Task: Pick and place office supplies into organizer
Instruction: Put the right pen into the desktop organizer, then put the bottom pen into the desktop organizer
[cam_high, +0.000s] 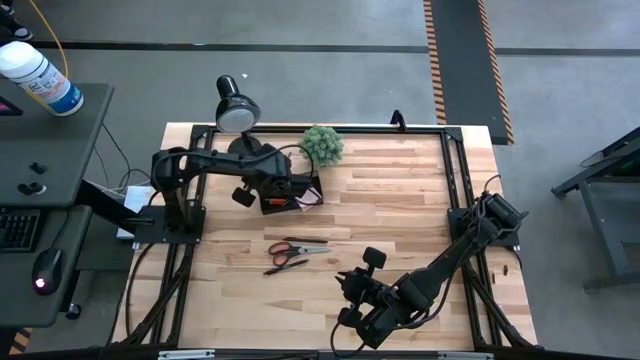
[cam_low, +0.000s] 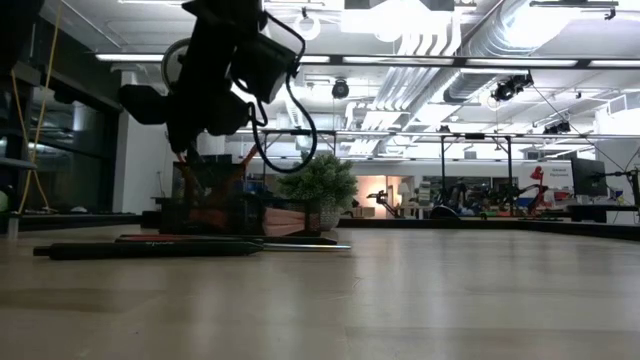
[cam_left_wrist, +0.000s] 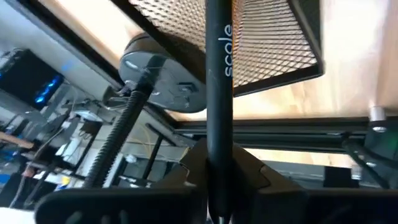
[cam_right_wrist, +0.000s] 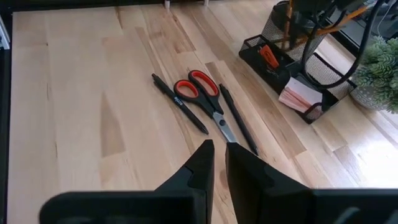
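Observation:
The organizer (cam_high: 290, 196), a black mesh tray with a cup (cam_left_wrist: 261, 37), stands at the table's far left and holds orange pencils and a pink notepad (cam_right_wrist: 300, 96). My left gripper (cam_left_wrist: 219, 183) hovers over it, shut on a black pen (cam_left_wrist: 219, 74). Red-handled scissors (cam_right_wrist: 202, 93) lie flat mid-table between two more black pens (cam_right_wrist: 180, 102) (cam_right_wrist: 238, 121). My right gripper (cam_right_wrist: 217, 158) hangs above the near side of the table, short of the scissors, shut and holding nothing. My left gripper pinches the black pen's barrel (cam_left_wrist: 219, 146) between its two fingers. The pen runs along the fingers and sticks out past their tips, slanting down toward the mesh cup. It is lifted clear of the table; its far end leaves the picture, so whether it is inside the cup cannot be told.
A black desk lamp (cam_high: 238, 105) stands just behind the organizer, its base (cam_left_wrist: 163, 81) close to the pen. A green potted plant (cam_high: 322, 146) stands to the organizer's right. A black frame (cam_high: 455, 170) runs round the table. Bare wood lies right of the scissors.

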